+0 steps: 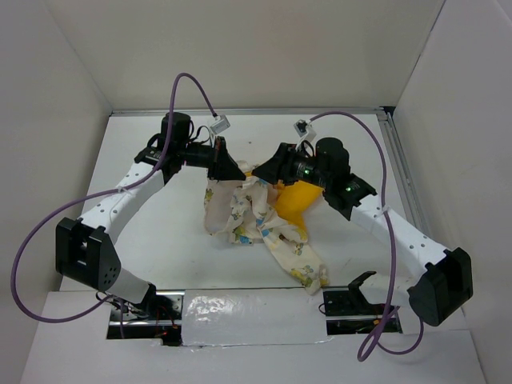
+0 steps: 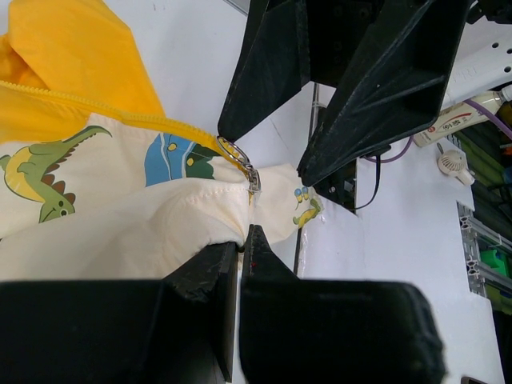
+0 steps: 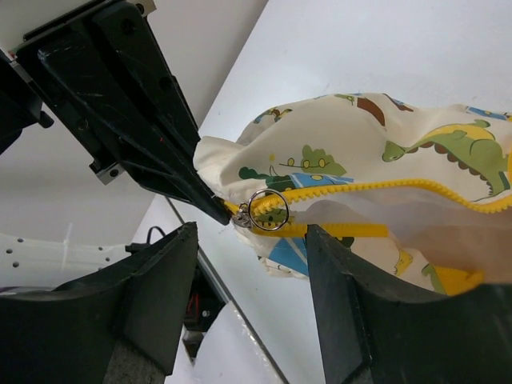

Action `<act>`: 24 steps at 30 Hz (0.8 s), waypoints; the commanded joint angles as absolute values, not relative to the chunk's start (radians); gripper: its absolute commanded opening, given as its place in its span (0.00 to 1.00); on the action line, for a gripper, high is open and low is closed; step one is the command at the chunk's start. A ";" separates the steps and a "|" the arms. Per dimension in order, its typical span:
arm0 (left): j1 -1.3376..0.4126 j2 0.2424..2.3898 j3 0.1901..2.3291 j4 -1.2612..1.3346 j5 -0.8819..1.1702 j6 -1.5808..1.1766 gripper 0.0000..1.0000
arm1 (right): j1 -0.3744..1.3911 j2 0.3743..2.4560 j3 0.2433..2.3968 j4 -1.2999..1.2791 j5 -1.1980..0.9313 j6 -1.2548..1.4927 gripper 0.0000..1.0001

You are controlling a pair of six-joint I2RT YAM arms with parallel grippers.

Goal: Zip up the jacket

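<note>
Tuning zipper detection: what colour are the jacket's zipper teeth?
Yellow. Zipper teeth show best in right wrist view.

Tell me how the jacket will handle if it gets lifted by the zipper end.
Probably floppy: the jacket lies crumpled and folds where the left gripper pinches it, so it should sag and drape. Likely light, being thin cloth. The zipper ring looks small and loose, so it may swing away from the open right gripper.
</note>
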State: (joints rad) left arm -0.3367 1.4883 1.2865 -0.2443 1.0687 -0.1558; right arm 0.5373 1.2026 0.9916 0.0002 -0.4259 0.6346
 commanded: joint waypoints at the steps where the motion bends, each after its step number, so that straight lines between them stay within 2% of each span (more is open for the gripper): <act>1: -0.341 1.447 1.296 -0.219 1.088 -0.121 0.00 | 0.543 1.183 1.049 -0.011 -0.414 0.647 0.64; 20: -0.342 1.416 1.262 -0.170 1.109 -0.117 0.00 | 0.538 1.249 1.051 0.066 -0.477 0.735 0.59; 23: -0.345 1.422 1.264 -0.175 1.104 -0.121 0.00 | 0.540 1.244 1.048 0.084 -0.488 0.739 0.57; 24: -0.344 1.424 1.262 -0.176 1.103 -0.120 0.00 | 0.538 1.244 1.057 0.080 -0.488 0.736 0.53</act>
